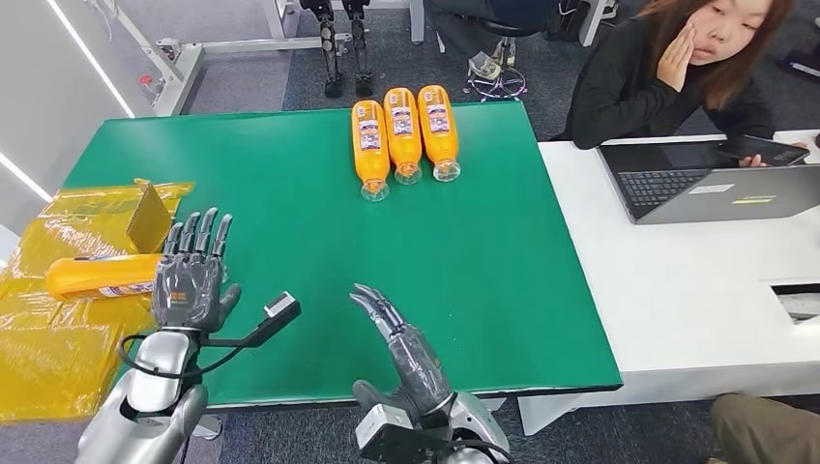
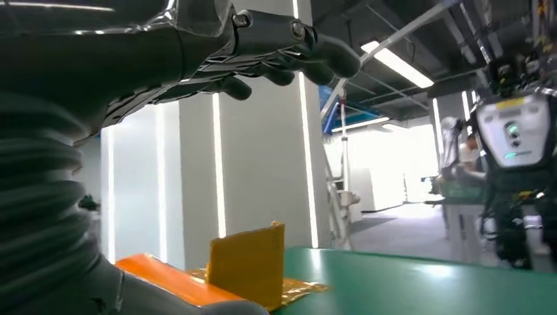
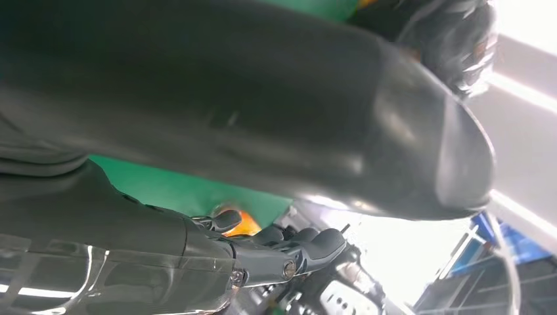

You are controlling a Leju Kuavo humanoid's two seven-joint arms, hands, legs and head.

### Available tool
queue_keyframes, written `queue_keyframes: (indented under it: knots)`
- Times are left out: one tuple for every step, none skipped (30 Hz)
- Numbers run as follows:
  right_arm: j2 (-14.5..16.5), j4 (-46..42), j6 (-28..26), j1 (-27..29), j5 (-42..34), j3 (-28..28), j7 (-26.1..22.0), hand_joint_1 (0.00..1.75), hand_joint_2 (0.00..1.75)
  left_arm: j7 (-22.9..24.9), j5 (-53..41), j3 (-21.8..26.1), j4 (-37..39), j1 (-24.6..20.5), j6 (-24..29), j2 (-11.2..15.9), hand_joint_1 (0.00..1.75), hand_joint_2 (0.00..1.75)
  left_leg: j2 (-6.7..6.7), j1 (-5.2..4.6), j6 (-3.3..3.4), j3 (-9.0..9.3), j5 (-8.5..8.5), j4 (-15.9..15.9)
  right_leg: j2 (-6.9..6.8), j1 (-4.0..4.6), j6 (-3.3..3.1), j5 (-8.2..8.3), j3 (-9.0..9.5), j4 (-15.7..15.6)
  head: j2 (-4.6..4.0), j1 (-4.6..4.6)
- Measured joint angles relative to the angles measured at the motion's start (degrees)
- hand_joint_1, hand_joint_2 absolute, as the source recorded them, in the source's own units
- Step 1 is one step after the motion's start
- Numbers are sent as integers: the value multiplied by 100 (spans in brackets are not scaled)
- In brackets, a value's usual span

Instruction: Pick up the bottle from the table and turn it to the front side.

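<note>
Four orange bottles [image 1: 403,134], maybe more.

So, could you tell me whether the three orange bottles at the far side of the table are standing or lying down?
Lying down: the three orange bottles rest on their sides, side by side on the green table.

You cannot see the right end of the lone orange bottle [image 1: 102,275]: the left hand [image 1: 193,280] covers it, so contact between them cannot be judged. The yellow bag [image 1: 58,348] runs off the picture's edge. In the right wrist view the right hand [image 3: 263,252] hides most of the worktop [image 3: 171,190], leaving one orange patch [image 3: 246,225] too blurred to identify.
</note>
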Motion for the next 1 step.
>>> queue_keyframes:
  knots:
    - [-7, -3, -24, 11, 0, -23, -5, 0, 0, -39, 79, -1, -154, 83, 3, 8, 0, 175, 0, 0, 0, 0, 0, 0, 0, 0, 0, 0, 0, 0, 0, 0]
